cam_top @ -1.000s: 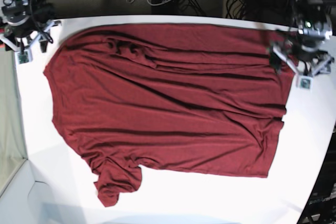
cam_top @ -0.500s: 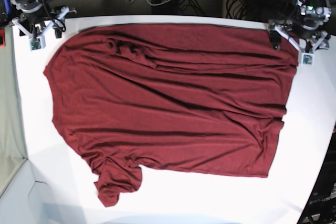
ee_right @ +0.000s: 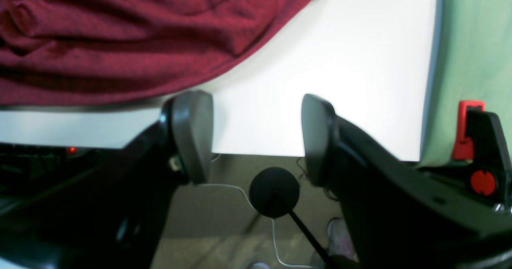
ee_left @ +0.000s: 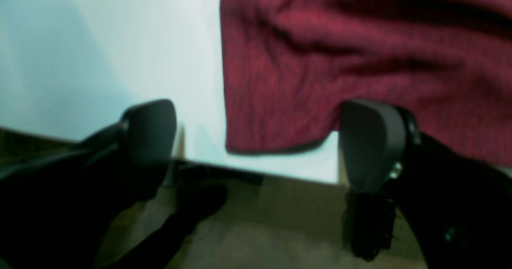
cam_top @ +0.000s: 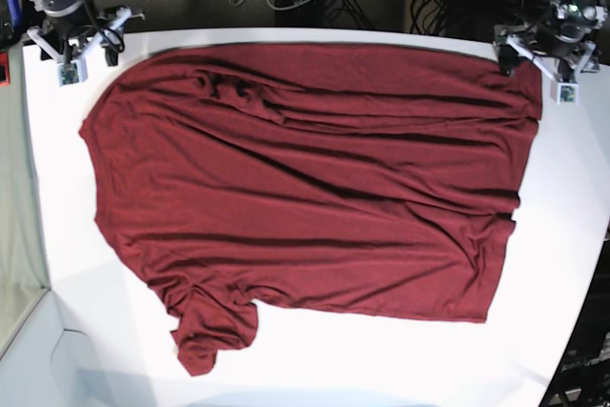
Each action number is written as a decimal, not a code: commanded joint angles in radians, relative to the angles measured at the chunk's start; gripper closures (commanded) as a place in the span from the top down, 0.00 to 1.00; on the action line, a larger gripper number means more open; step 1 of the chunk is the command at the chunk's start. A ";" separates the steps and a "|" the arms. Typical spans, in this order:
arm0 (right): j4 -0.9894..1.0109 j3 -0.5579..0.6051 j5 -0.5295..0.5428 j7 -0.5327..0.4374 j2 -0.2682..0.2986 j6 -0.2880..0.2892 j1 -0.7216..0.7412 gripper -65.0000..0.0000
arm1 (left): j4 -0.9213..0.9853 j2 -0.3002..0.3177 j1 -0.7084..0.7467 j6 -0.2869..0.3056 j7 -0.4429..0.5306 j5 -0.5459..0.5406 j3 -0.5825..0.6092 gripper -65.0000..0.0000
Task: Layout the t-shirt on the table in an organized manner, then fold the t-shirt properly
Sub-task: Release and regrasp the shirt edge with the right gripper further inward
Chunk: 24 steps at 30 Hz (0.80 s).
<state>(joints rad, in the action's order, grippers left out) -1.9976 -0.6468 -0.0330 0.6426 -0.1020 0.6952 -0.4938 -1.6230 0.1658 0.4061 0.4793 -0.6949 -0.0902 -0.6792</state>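
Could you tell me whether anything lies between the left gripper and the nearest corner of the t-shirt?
Nothing visible does. The left gripper is open, and the t-shirt corner already shows between its fingers.

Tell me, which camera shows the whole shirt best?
The base view. It looks down on the whole shirt spread on the table, wrinkles and bunched sleeve included. The left wrist view shows only one corner of it, and the right wrist view only a curved edge.
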 commanded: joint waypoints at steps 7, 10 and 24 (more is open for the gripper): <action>-0.019 -0.001 0.008 -0.020 0.005 0.003 -0.016 0.54 | 0.020 0.019 0.015 0.003 -0.024 0.022 -0.001 0.58; -0.019 0.000 0.008 -0.020 0.005 0.003 -0.016 0.54 | 0.039 0.025 0.015 0.003 -0.026 0.022 -0.001 0.26; -0.022 0.175 0.011 -0.013 -0.034 0.003 -0.047 0.54 | 0.025 0.019 0.015 0.003 -0.026 0.022 -0.001 0.12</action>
<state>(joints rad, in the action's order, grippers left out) -1.9984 -0.4641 -0.0319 0.6468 -0.1448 0.6952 -0.5404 -1.5932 0.1810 0.4099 0.4866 -0.6872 -0.0906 -0.6788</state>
